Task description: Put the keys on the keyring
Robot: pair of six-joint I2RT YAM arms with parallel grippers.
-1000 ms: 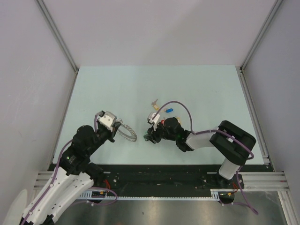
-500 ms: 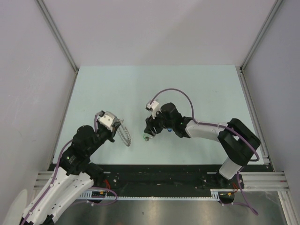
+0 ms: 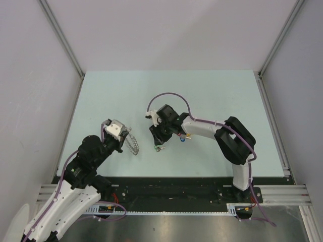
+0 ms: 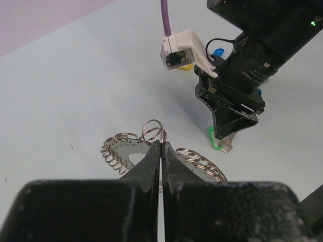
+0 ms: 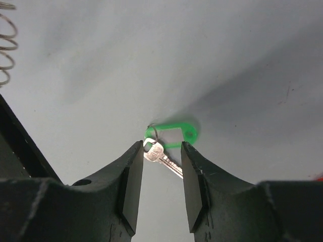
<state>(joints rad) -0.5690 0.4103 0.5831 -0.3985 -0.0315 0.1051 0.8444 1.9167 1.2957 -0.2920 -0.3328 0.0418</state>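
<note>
The left arm crooks high over the near desk (image 3: 212, 96), the left tool (image 4: 161, 146) pinched shut on the keyring's (image 4: 118, 148) edge. The right arm reaches across leftward, wrist tipped down. The right tool (image 5: 161, 147) is part-open, straddling the green-tagged key (image 5: 162, 157), which lies flat on the desk near the keyring.

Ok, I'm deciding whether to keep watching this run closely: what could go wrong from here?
1. The green-tagged key lies flat on the table, inside the open right gripper. Closing may skid it away or catch only its thin blade.
2. The left gripper pinches the floppy keyring by one edge, so the ring may sag or slip when the key is pressed against it.
</note>
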